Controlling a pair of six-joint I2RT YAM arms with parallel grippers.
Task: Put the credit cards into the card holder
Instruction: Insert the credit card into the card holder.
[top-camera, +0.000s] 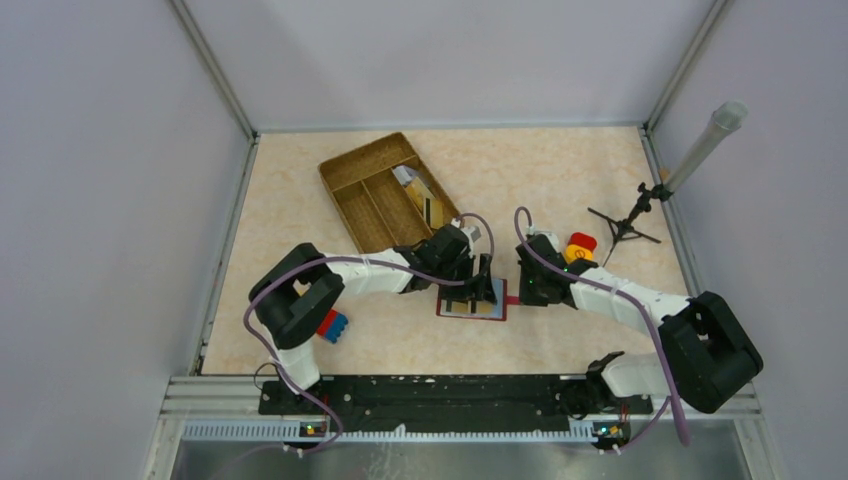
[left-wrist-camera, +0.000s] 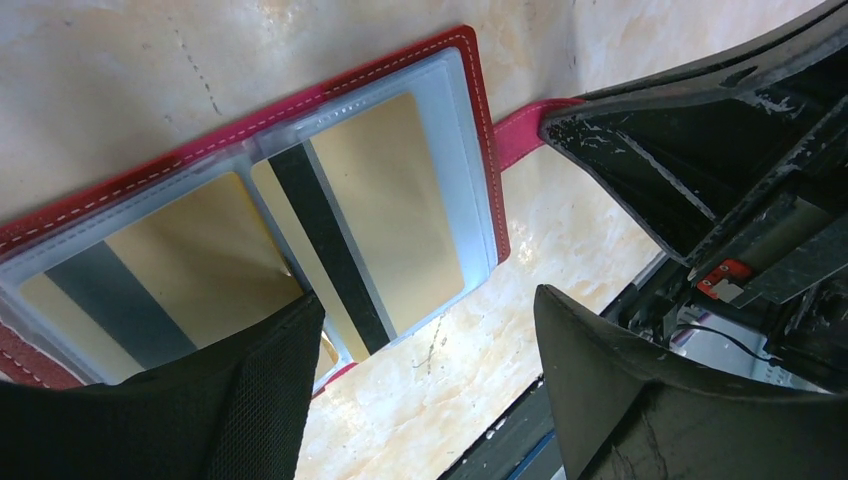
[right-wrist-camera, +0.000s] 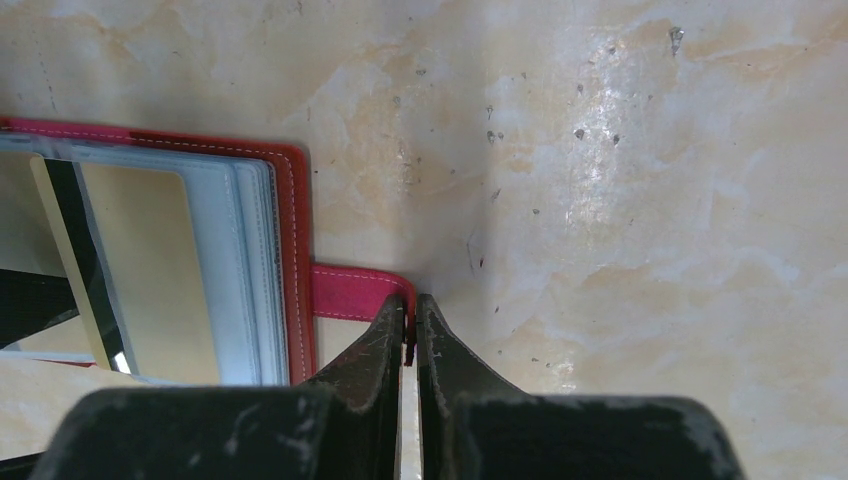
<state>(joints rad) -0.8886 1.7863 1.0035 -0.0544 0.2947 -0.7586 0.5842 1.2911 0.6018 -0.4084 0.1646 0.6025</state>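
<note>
We have the holder (left-wrist-camera: 300, 100) lying open on the bench (top-camera: 560, 170), with two gold cards (left-wrist-camera: 390, 210) showing under its clear sleeves (left-wrist-camera: 455, 120). More cards (top-camera: 424, 200) sit in the tray (top-camera: 372, 215) beyond the holder and to its left. The right gripper (right-wrist-camera: 411, 312) is closed almost to nothing on the red tab (right-wrist-camera: 350, 292) at the holder's right edge, pinning it to the bench. The left gripper (left-wrist-camera: 428, 298) hangs over the holder, spread wide and carrying nothing, with one finger (left-wrist-camera: 260, 400) across the left-hand card's near end. That finger leaves the right-hand card in view, but we cannot tell whether it is fully home. We judge the step in hand to be seating this card. To do it well, we would hold the tab pinched so the holder cannot slide. We would set the fingertip flat against the card's long edge and push along the sleeve rather than down. We would ease off once the edge meets the pocket's seam, then lift clear before reaching for the tray.
</note>
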